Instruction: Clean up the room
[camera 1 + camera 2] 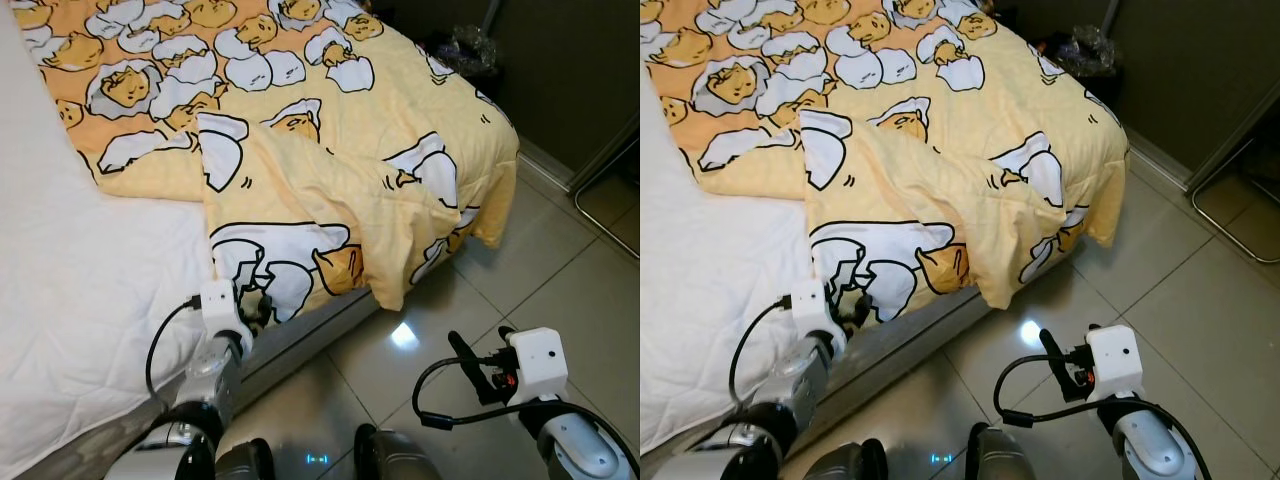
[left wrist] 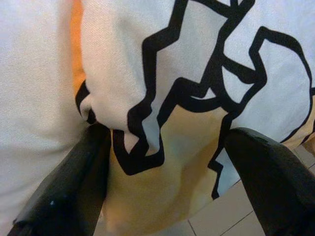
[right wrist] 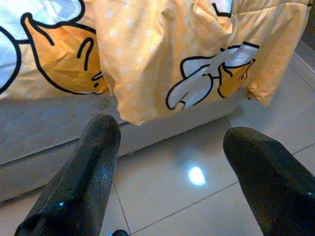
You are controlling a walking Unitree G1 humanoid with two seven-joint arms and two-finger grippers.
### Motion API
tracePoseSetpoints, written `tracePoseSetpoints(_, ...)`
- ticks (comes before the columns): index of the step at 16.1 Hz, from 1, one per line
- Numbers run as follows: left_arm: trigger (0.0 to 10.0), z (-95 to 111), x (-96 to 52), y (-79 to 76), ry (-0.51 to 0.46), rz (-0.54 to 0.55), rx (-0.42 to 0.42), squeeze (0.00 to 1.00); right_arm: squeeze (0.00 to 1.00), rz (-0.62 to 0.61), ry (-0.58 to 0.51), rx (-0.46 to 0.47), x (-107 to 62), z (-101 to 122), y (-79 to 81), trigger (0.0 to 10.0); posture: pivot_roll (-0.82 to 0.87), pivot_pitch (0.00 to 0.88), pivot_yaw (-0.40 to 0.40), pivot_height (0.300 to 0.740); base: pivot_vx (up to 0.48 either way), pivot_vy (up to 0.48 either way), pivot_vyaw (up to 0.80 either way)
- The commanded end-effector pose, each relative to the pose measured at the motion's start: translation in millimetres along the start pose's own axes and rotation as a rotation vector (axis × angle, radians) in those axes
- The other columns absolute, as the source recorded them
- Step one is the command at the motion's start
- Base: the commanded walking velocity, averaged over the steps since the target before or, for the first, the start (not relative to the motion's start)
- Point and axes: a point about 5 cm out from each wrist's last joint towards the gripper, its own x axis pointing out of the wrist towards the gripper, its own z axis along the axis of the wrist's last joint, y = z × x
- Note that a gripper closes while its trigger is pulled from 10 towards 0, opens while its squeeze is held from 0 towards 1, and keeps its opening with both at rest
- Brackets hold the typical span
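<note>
While the robot stands at the bedside, its left tool [image 1: 250,312] sits right at the hanging edge of the yellow blanket [image 1: 330,170], fingers spread wide with a fold of printed fabric bulging between them. The left wrist view shows the cloth touching the inner side of one finger [image 2: 74,182], yet the fingers have not closed, so nothing is gripped. That placement looks deliberate: the edge is the natural handle for pulling the cover straight.

Higher up, the right tool [image 3: 167,172] hovers above the pale tiled floor [image 1: 560,280], fingers equally wide apart and holding nothing. It points toward the drooping blanket corner [image 3: 133,105] that spills past the mattress side [image 3: 44,132], probably waiting for its own hold.

Farther in, the blanket lies crumpled and folded back on itself, leaving the white sheet [image 1: 70,270] bare on the robot's left. Its far corner hangs off the foot of the bed. Beyond that, a dark bin with a crinkled bag [image 1: 468,45] stands by the wall. Judging by this, the bed-making has barely begun.
</note>
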Motion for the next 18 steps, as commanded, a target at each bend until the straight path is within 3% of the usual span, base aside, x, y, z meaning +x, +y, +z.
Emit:
tracePoseSetpoints(1, 0.0, -6, -0.6, 1.2, 0.032, 0.013, -0.028, 0.0, 0.0, 0.004, 0.003, -0.003, -3.9, 2, -0.1, 10.0, -0.31, 0.222, 0.007, 0.74, 0.0, 0.0, 0.0)
tracePoseSetpoints(4, 0.0, -8, -1.0, 6.8, 0.048, 0.05, -0.127, 0.0, 0.0, 0.069, 0.003, 0.044, -3.6, 4, 5.5, 10.0, -0.31, 0.219, 0.006, 0.74, 0.0, 0.0, 0.0)
tracePoseSetpoints(5, 0.0, -12, -2.6, 9.2, 0.055, 0.056, -0.15, 0.0, 0.0, 0.183, 0.016, 0.072, -3.5, 4, 19.3, 10.0, -0.32, 0.213, 0.008, 0.74, 0.0, 0.0, 0.0)
tracePoseSetpoints(7, 0.0, -16, -5.0, 12.7, 0.055, 0.059, -0.191, 0.0, 0.0, 0.287, 0.037, 0.079, 1.4, -1, 35.3, 10.0, -0.31, 0.211, 0.009, 0.74, 0.0, 0.0, 0.0)
tracePoseSetpoints(9, 0.0, -17, -5.8, 14.7, 0.05, 0.065, -0.236, 0.0, 0.0, 0.298, 0.041, 0.081, 8.7, -2, 39.6, 10.0, -0.3, 0.214, 0.009, 0.74, 0.0, 0.0, 0.0)
tracePoseSetpoints(12, 0.0, -14, -5.1, 11.1, 0.011, -0.002, -0.369, 0.0, 0.0, 0.345, 0.041, 0.069, 15.6, 1, 46.9, 10.0, -0.27, 0.23, 0.012, 0.74, 0.0, 0.0, 0.0)
tracePoseSetpoints(16, 0.0, -31, -15.1, 20.4, 0.039, -0.036, -0.403, 0.0, 0.0, 0.356, 0.044, 0.08, 17.7, 0, 53.9, 10.0, -0.24, 0.251, 0.023, 0.74, 0.0, 0.0, 0.0)
tracePoseSetpoints(18, 0.0, -38, -18.4, 20.0, 0.065, -0.073, -0.355, 0.0, 0.0, 0.379, 0.041, 0.081, 18.9, 1, 57.1, 10.0, -0.24, 0.249, 0.021, 0.74, 0.0, 0.0, 0.0)
